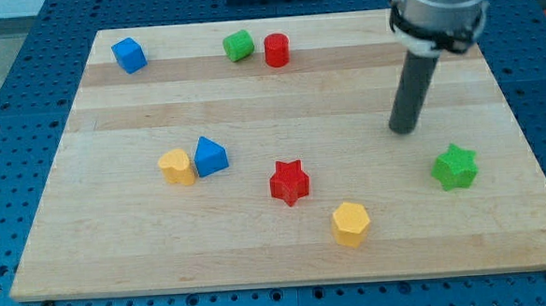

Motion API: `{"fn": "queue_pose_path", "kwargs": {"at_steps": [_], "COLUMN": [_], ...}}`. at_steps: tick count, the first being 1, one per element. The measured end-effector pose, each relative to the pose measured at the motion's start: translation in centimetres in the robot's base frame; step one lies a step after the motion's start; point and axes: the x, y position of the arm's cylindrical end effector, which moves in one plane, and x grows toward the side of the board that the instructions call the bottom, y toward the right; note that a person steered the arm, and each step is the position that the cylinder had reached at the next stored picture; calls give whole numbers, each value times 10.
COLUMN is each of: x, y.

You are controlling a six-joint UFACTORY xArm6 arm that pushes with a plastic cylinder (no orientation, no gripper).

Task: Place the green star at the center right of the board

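The green star [455, 167] lies on the wooden board [280, 106] near the view's right edge, a little below mid-height. My tip [404, 129] rests on the board up and to the left of the star, about a block's width away and not touching it. The dark rod rises from the tip toward the view's top right.
A red star [289, 182] and a yellow hexagon [351, 224] lie left of the green star. A yellow block [176, 166] touches a blue triangle [210, 156] at centre left. A blue cube [129, 55], a green block [238, 46] and a red cylinder [277, 51] sit along the top.
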Motion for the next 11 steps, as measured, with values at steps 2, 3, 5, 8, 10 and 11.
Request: {"fn": "queue_pose_path", "kwargs": {"at_steps": [2,3,5,8,10,11], "x": [93,152,91,75,94,66], "y": [0,12,68,68,28,-5]}}
